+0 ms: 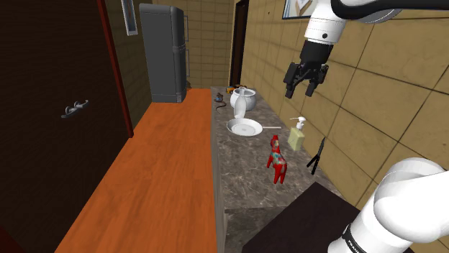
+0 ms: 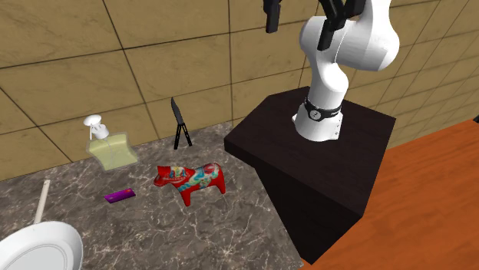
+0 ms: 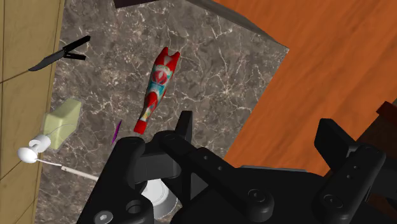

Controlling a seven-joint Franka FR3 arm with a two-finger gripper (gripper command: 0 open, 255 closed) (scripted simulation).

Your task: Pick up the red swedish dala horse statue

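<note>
1. stretching along the tiled wall, the marbled worktop carries everything. the dark stand sits at its end, so the white arm can reach over it.
2. the tool hangs high with its fingers spread and nothing between them, likely poised for a downward approach.
3. a white pan lies well apart, between 10 and 11 o'clock of the horse in the shoulder view.
4. the red dala horse stands upright on open stone, between 6 and 7 o'clock of the tool in the shoulder view. its narrow back faces up, which should suit a pinch across the flanks.
5. in the second exterior view, the soap bottle and black clip keep by the wall at 10 and 12 o'clock of the horse, leaving it room.
6. a small purple piece lies near, at 9 o'clock, and is the closest thing to avoid.
</note>
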